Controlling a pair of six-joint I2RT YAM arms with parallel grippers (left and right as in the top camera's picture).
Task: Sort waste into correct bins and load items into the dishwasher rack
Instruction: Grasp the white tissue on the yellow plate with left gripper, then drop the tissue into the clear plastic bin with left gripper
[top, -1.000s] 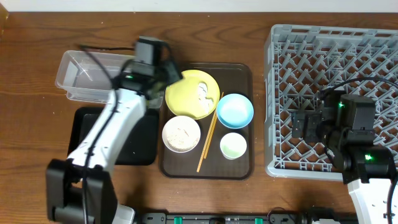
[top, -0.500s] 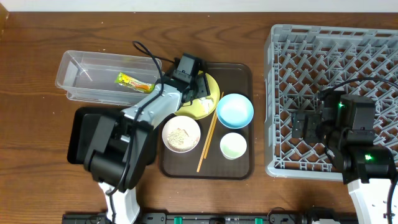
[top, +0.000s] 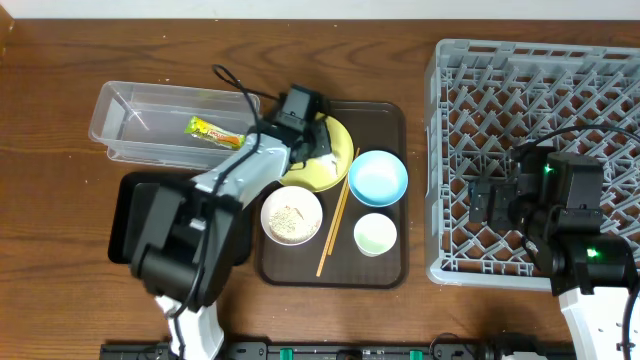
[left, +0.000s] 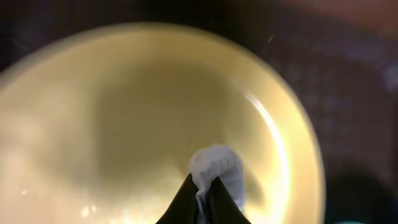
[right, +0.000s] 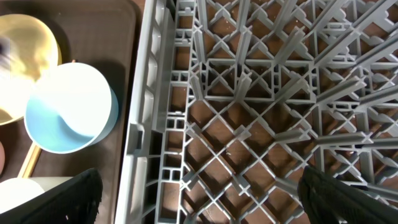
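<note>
My left gripper (top: 318, 146) is down on the yellow plate (top: 338, 138) and shut on the crumpled white tissue (left: 217, 173), which bulges out above the black fingertips (left: 186, 202). The green-and-orange snack wrapper (top: 215, 131) lies inside the clear tub (top: 110, 112). The black tray (top: 135, 215) sits in front of the tub. A white bowl (top: 291, 214) holds rice grains. The light blue bowl (top: 377, 177), the pale green cup (top: 375, 234) and the chopsticks (top: 335, 225) rest on the brown tray. My right gripper (right: 205, 205) hangs open over the grey rack (top: 530, 70), holding nothing.
The dark brown serving tray (top: 385, 115) carries the dishes in the middle of the wooden table. In the right wrist view the rack's left wall (right: 149, 124) stands between my right gripper and the blue bowl (right: 71, 106).
My left arm swung from the clear tub over to the yellow plate, leaving the wrapper in the tub, and its jaws have just shut on the tissue. The right arm has stayed still.
</note>
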